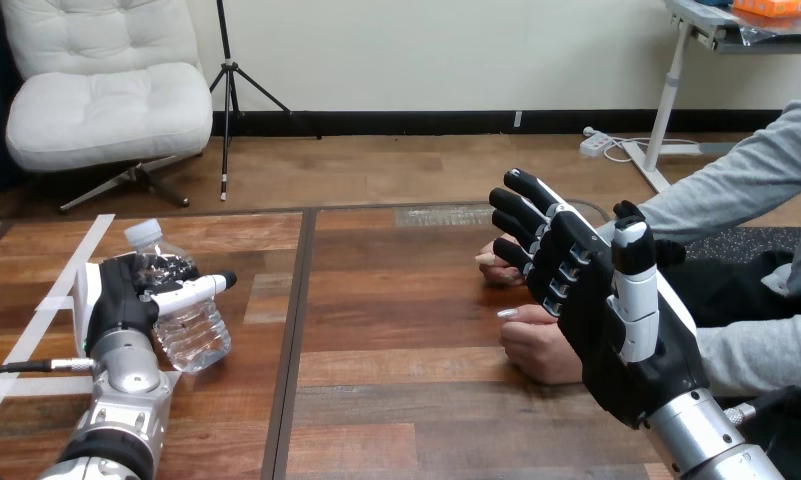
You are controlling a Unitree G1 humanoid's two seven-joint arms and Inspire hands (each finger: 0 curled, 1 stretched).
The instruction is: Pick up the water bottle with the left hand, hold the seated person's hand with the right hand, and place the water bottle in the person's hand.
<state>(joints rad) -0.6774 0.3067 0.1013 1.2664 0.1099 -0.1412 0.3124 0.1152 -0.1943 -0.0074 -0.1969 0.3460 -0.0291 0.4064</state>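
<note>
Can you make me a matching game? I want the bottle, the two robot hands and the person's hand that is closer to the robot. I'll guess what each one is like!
Things:
1. water bottle
2. left hand
3. right hand
4. person's nearer hand

What it is like:
A. open, fingers straight, over the right side of the table
B. see-through, at the table's left side
C. curled up, resting on the wood
D. fingers and thumb curled round something

Right pairs: 1-B, 2-D, 3-A, 4-C.
</note>
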